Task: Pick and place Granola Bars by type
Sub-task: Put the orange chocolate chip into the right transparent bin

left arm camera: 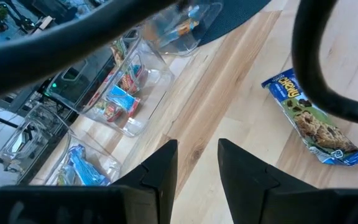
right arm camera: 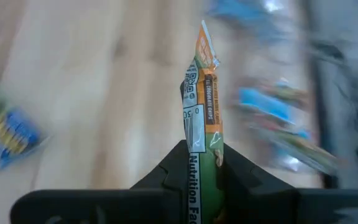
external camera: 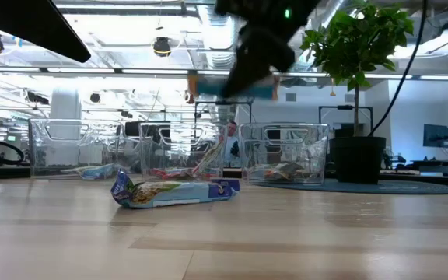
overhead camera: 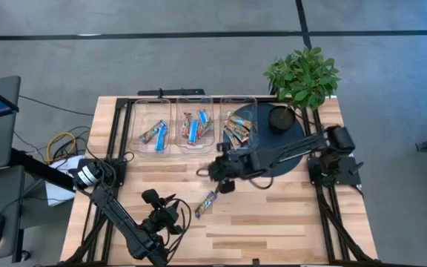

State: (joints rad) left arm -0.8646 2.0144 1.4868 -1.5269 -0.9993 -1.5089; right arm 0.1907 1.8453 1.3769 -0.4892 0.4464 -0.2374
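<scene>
My right gripper (overhead camera: pixel 222 173) hovers above the table's middle, shut on an orange and green granola bar (right arm camera: pixel 201 93). In the low view this bar (external camera: pixel 208 84) hangs high above the wood. A blue-wrapped bar (overhead camera: pixel 207 202) lies flat on the table near my right gripper, also seen in the low view (external camera: pixel 175 191) and the left wrist view (left arm camera: pixel 312 121). Three clear bins stand at the far side: the left bin (overhead camera: pixel 154 119) holds blue bars, the middle bin (overhead camera: pixel 194 111) mixed ones, the right bin (overhead camera: pixel 237 110) orange and tan ones. My left gripper (left arm camera: pixel 197 158) waits open near the near edge. My right gripper pinches the orange and green bar near its middle between its two fingers. The bar runs along the fingers and sticks out past their tips, standing on its edge. It is lifted clear of the table.
A dark round mat (overhead camera: pixel 291 159) lies at the right with a black pot (overhead camera: pixel 280 119) and a leafy plant (overhead camera: pixel 302 74) on it. Bare wood stretches between the bins and the near edge. Cables lie off the table's left side (overhead camera: pixel 61 144).
</scene>
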